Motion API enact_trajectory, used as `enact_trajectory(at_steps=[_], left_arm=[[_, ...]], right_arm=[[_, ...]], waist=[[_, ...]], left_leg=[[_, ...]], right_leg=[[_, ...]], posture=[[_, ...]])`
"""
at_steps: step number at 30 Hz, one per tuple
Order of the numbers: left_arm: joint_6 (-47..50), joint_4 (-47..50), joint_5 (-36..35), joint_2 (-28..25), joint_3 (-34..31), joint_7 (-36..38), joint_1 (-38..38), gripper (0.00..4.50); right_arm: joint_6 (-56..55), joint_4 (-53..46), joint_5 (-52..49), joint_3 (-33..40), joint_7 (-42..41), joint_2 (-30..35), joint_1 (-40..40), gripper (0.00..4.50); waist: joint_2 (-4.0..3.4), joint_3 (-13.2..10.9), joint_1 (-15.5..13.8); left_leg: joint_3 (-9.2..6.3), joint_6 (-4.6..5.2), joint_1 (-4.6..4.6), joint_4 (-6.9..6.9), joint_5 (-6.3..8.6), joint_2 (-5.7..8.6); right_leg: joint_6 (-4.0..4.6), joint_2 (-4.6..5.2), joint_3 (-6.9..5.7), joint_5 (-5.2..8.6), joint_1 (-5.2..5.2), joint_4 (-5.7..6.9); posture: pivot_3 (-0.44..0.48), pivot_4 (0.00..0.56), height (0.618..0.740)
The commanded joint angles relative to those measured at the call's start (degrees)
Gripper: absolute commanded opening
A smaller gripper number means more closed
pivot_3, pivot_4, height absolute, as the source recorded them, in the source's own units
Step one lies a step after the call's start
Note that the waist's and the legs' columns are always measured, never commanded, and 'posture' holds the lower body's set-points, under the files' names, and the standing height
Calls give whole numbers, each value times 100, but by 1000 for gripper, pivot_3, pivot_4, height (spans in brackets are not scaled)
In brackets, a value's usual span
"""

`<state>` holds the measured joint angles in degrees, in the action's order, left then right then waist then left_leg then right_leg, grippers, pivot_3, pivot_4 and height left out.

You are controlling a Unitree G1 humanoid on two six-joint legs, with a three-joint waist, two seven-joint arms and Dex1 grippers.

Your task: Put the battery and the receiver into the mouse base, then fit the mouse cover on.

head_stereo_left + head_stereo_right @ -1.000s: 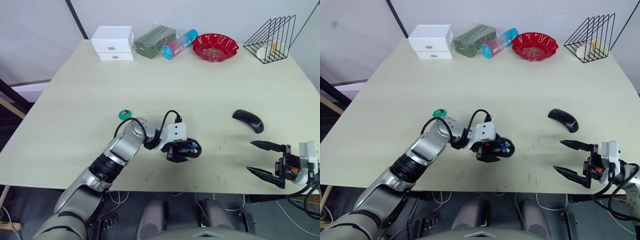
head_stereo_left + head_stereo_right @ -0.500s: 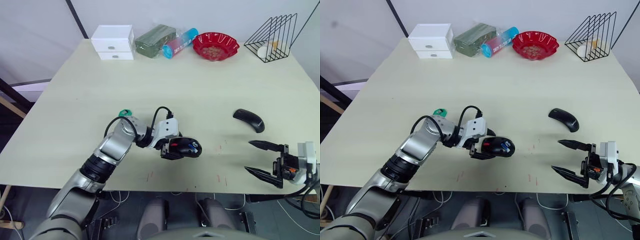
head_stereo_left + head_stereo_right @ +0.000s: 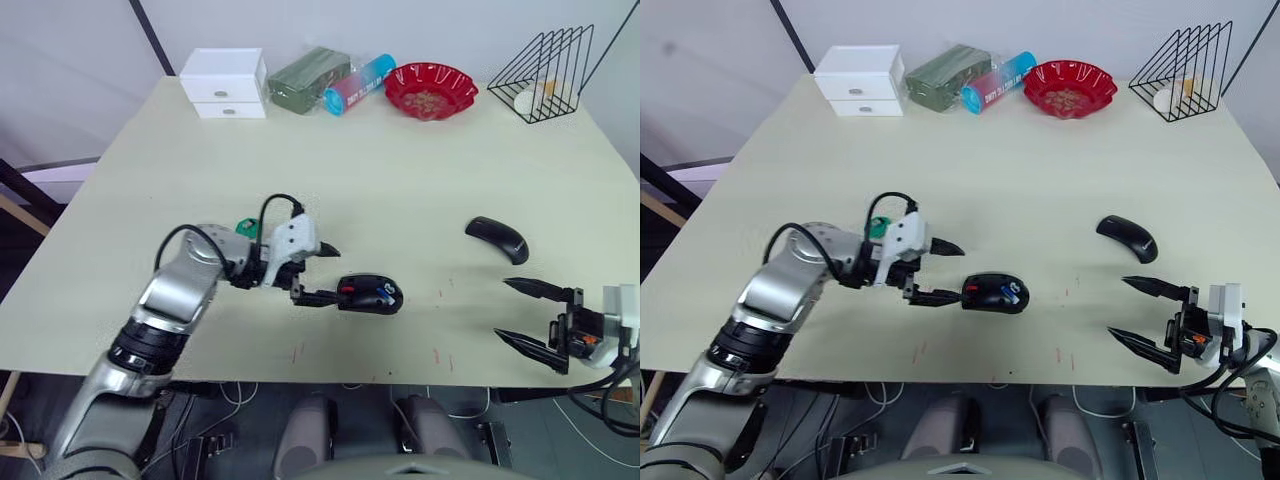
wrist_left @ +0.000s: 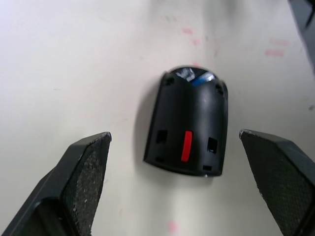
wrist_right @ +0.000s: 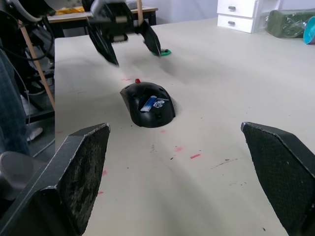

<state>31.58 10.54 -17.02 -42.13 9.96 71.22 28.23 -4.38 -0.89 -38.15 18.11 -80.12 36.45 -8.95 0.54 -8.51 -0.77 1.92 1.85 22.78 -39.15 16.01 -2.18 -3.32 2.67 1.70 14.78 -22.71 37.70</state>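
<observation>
Nearest the table's front edge, the right gripper [image 3: 535, 318] hovered with its fingers spread wide and nothing between them. Further in, the mouse base [image 3: 371, 295] lay flat on the table [image 3: 400, 170], the battery [image 5: 149, 103] seated inside it with its blue end showing. Just beside the base, the left gripper [image 3: 321, 273] stood apart from it, fingers parted and empty, with a small green disc [image 3: 247, 228] behind the arm. The mouse cover [image 3: 497, 240] rested well off toward the right side, arched side up.
</observation>
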Motion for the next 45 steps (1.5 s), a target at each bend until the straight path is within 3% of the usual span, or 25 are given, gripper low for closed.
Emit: enact_trajectory(at_steps=[1,6,13,18,28,33,36,37,38,45], left_arm=[[-233,103,-383,-70,-619,-36,-148,4459],[-857,-704,-443,-185,-1274,-143,-346,4459],[-1398,-2121,-358,-238,-1661,-205,-88,4459],[-1802,-3003,-350,-217,-1796,-256,165,4459],[-3168,-5740,134,-243,-1704,54,1251,4459],[-3455,-6455,267,-195,-1678,270,1502,4459],[-3625,-6719,356,-182,-1682,311,1577,3590],[-3668,-6778,381,-178,-1690,323,1597,2973],[-3708,-6849,413,-178,-1694,299,1615,2646],[-3825,-7477,636,-187,-1704,308,1880,2494]], right_arm=[[-88,-57,-101,199,-38,18,-38,4500],[-87,-45,-103,217,1,-16,3,4500],[-76,-37,-99,221,30,-19,72,4500],[-66,-64,-99,232,82,-20,101,4500],[-39,-191,-65,153,235,-64,162,4500],[-23,-216,-59,148,270,-63,184,4500],[-17,-244,-62,135,296,-69,173,4500],[-17,-249,-63,131,302,-68,170,4500],[-16,-266,-65,128,314,-73,161,4500],[-67,-314,-9,51,387,-182,138,4500]], waist=[[2,-1,1],[3,-9,22],[13,-15,-3],[16,-17,4],[28,-24,8],[29,-25,8],[30,-25,8],[30,-25,8],[30,-25,8],[32,-26,8]], left_leg=[[0,0,0,0,0,0],[1,-1,-5,0,0,-1],[4,-1,-2,0,0,-1],[11,-1,-1,0,0,-1],[39,-1,0,-1,0,0],[40,-1,1,-2,0,0],[40,-1,1,-2,0,0],[39,-1,1,-2,0,0],[39,-1,1,-2,0,0],[39,-1,1,-2,0,0]], right_leg=[[0,0,0,0,0,0],[1,-1,1,0,-1,7],[0,0,-2,0,-1,3],[0,0,-3,-1,-1,4],[-1,0,-5,-1,-2,6],[-1,0,-5,-1,-2,8],[-1,0,-5,-2,-2,8],[-2,0,-5,-2,-2,8],[-2,0,-5,-2,-2,8],[-2,0,-6,-2,-3,10]], posture=[[0,150,740],[0,150,740],[0,150,740],[0,150,740],[0,150,740],[0,150,740],[0,150,740],[0,150,740],[0,150,740],[0,150,740]])
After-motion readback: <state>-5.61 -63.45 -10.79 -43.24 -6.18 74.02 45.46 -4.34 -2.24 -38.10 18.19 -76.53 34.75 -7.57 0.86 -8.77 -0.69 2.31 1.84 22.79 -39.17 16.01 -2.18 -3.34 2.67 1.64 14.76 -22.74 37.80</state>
